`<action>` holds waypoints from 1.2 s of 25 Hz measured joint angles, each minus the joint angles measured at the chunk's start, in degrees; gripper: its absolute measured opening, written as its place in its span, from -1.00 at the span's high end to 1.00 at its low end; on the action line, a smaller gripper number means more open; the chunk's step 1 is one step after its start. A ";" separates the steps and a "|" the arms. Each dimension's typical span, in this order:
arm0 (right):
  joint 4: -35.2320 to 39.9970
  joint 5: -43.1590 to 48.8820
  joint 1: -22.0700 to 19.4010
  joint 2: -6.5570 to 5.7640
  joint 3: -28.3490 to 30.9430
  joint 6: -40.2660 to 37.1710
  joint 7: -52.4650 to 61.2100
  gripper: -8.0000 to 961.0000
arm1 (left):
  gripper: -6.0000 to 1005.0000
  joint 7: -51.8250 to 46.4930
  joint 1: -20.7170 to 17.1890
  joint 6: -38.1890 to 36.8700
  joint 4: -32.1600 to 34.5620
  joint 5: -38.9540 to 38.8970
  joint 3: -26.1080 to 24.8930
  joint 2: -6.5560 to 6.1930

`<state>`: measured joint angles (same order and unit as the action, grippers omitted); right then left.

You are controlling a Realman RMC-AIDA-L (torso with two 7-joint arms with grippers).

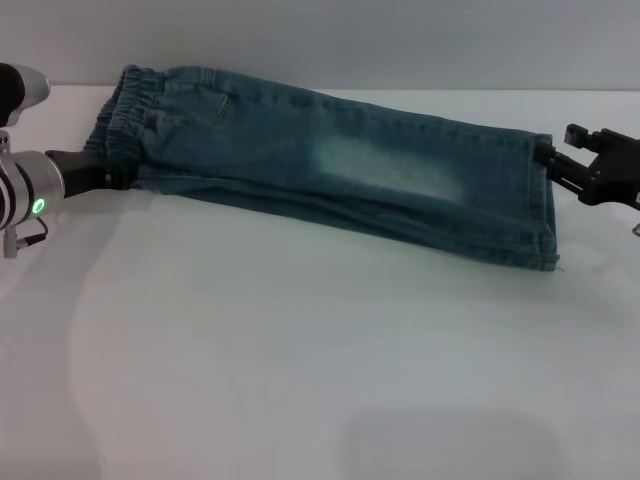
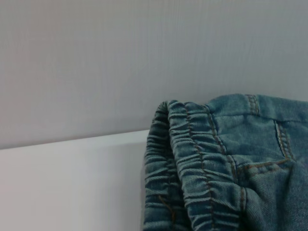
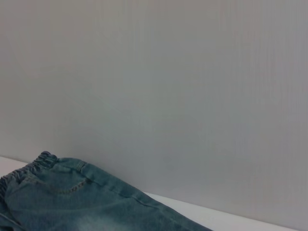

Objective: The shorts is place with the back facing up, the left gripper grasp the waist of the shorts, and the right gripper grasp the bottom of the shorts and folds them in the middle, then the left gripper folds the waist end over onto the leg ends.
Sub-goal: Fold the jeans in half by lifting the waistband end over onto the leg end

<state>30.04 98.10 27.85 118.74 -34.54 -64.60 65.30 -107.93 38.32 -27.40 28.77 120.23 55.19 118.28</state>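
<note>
The blue denim shorts [image 1: 330, 165] lie on the white table [image 1: 300, 360], folded lengthwise, running from back left to right. The elastic waist [image 1: 125, 120] is at the left and the leg hems [image 1: 540, 200] at the right. My left gripper [image 1: 112, 177] reaches in from the left and is closing on the lower edge of the waist. The left wrist view shows the doubled waistband [image 2: 192, 168] close up. My right gripper [image 1: 553, 148] stands open at the hem's far corner, one finger hovering above the cloth edge. The right wrist view shows the shorts [image 3: 72, 202] lying flat.
A plain grey wall [image 1: 350, 40] rises directly behind the table's back edge, close to the shorts. White tabletop stretches in front of the shorts toward me.
</note>
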 joint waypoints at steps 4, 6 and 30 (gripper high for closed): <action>-0.12 -0.02 0.01 0.00 0.00 0.00 0.00 -0.09 | 0.36 0.61 -0.05 -0.08 0.05 0.04 0.00 0.00; -0.20 -0.02 0.01 0.00 0.00 0.00 0.00 -0.09 | 0.42 1.28 -0.08 -0.22 0.10 0.04 0.00 0.00; -0.34 -0.02 -0.05 0.09 0.00 0.09 -0.04 -0.09 | 0.83 1.58 -4.73 -5.40 8.12 -6.10 3.65 0.15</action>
<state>29.70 98.08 27.80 118.82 -34.54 -64.51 65.25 -106.34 33.59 -32.80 36.89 114.13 58.84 118.43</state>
